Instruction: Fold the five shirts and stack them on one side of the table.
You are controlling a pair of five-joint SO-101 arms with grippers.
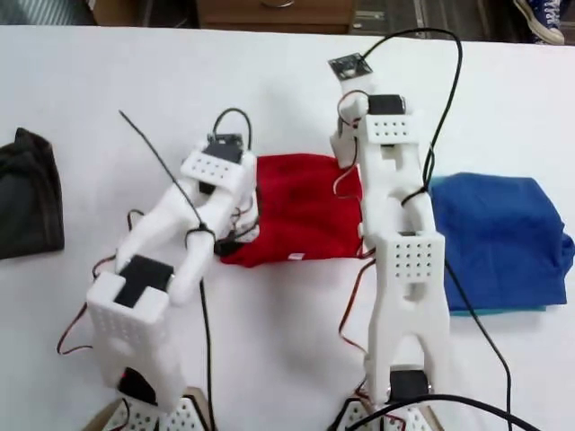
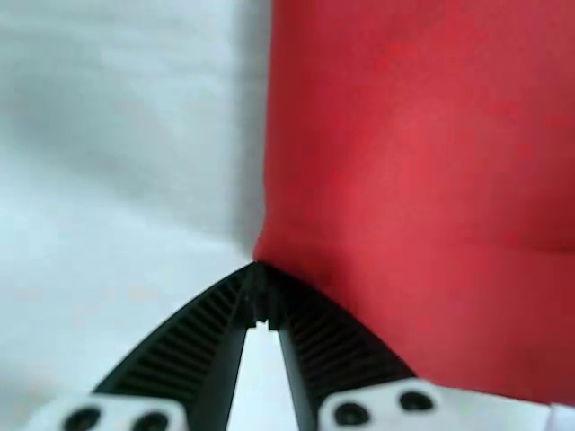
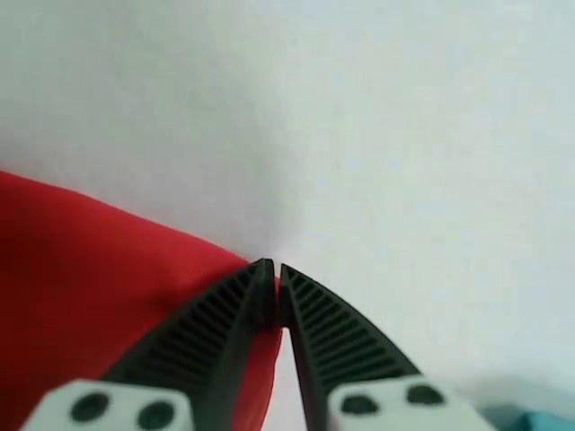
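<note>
Shirt of red fabric [image 1: 301,211] lies partly folded in the middle of the white worktop [image 1: 135,81], between the two arms. Left tool [image 2: 260,301] is pinched narrow onto its left edge. Right tool [image 3: 276,289] is closed on its far right corner, red cloth between the tips. Folded blue fabric shirt [image 1: 499,238] lies just beside, to the right. Dark crumpled shirt [image 1: 31,193] sits well apart at the left edge.

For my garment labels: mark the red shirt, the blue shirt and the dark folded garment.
red shirt [image 1: 301,208], high view, centre of the cloth.
blue shirt [image 1: 499,238], high view, centre of its top.
dark folded garment [image 1: 29,197], high view, its middle.
</note>
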